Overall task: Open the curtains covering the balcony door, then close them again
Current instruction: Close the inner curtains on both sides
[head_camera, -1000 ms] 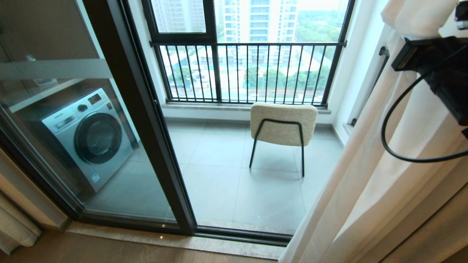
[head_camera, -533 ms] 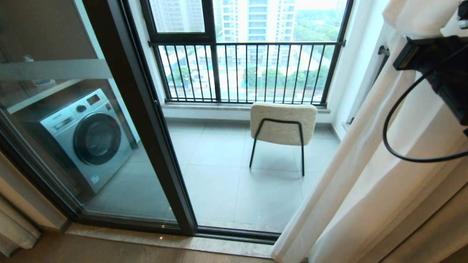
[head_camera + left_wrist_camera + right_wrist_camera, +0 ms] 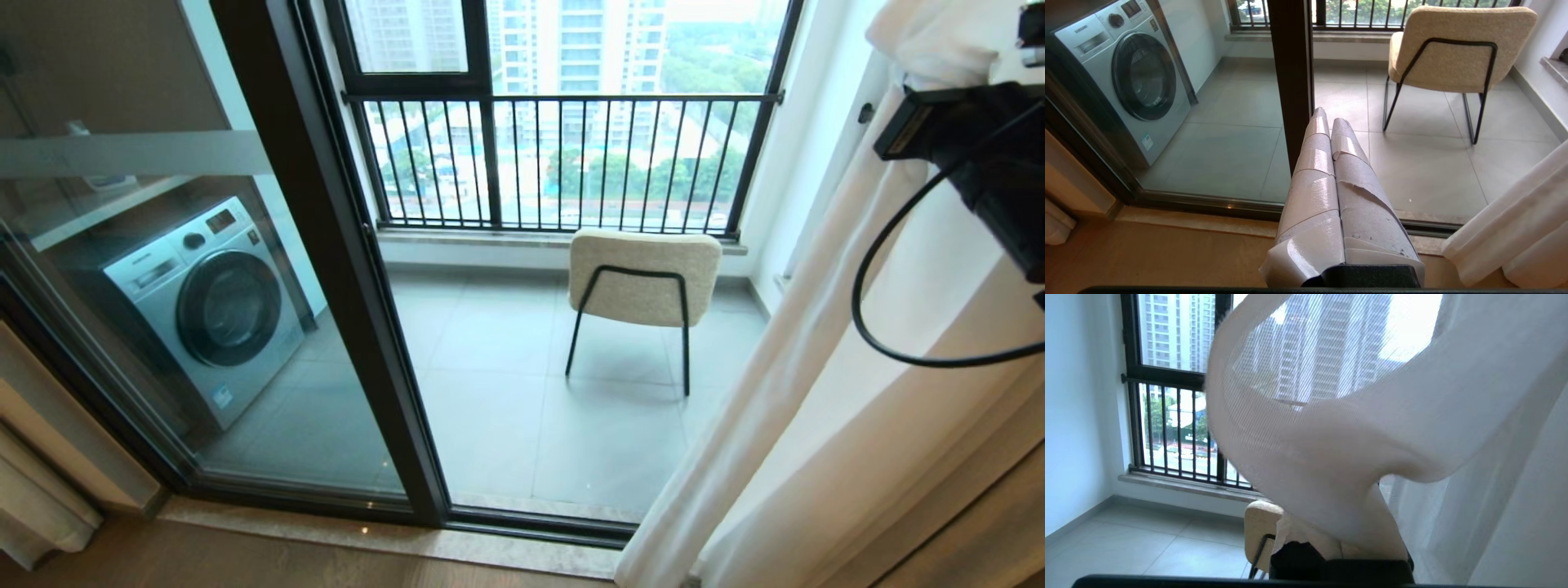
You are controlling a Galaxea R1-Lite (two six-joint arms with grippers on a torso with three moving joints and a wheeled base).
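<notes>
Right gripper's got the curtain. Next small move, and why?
Probably draw the curtain leftward across the balcony door. The right gripper is shut on its sheer fabric, which hangs bunched at the right, leaving the glass uncovered. The left gripper is shut and holds nothing.

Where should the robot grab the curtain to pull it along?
Probably the curtain's free front edge, up high, pinching the fold from the room side. The right gripper is already shut on a bunch there; lower down, the loose hanging cloth would likely just swing.

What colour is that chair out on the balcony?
Cream-beige chair on thin black legs, clearest in the left wrist view.
</notes>
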